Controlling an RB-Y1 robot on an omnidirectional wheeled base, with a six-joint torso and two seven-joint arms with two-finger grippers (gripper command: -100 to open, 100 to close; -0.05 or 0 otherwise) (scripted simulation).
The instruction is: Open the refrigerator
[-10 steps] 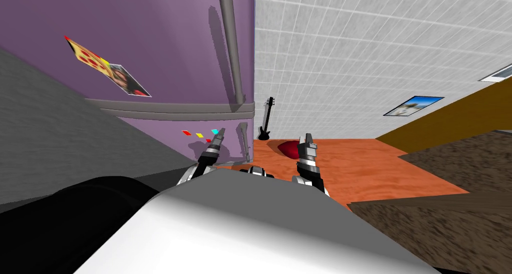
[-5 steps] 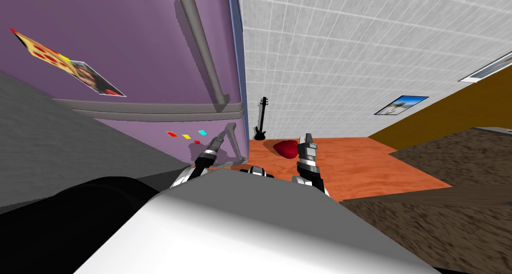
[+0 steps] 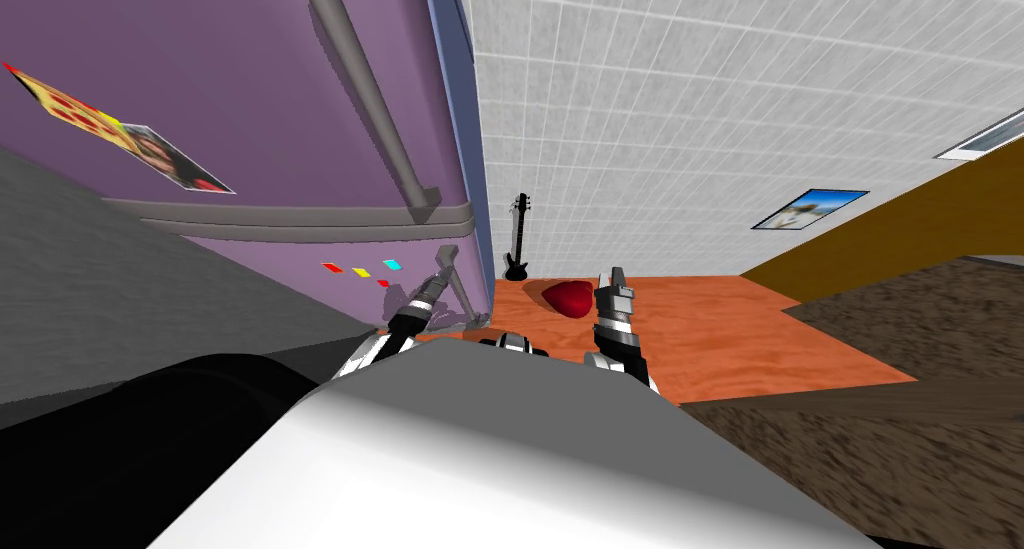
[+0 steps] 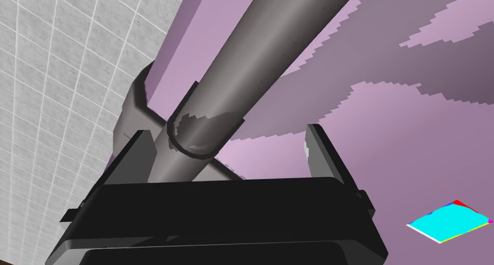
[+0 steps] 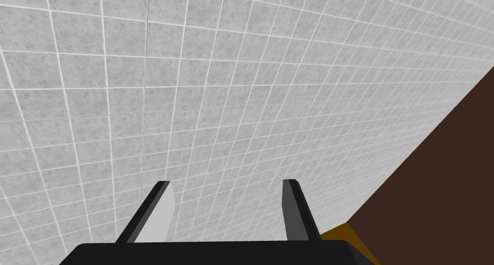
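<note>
1. The refrigerator stands ahead and to my left, a smooth matte purple front next to a wall of pale grey square tiles.
2. A long, round grey bar runs along the upper door. It ends in a stubby bracket above two flat grey bands that cross the front.
3. Below the bands, a shorter grey handle slants along the lower door, and the left gripper is at it.
4. In the left wrist view this handle is a smooth, dull-sheened cylinder with a rounded end and an angular bracket joining it to the purple panel.
5. The left gripper has its flat, blade-like fingers spread wide. The bar lies between them, close against one finger and well apart from the other, so nothing is clamped.
6. Small flat magnets in red, yellow and cyan sit on the lower door near the gripper. The cyan one is a thin diamond-shaped tile.
7. A pizza-slice picture and a photo lie flat on the upper door.
8. The right gripper is raised over the orange wood-grain floor, well apart from the refrigerator. Its fingers stand apart and hold nothing.
9. A black guitar leans on the tiled wall, with a red rounded lump just beside it on the floor.
</note>
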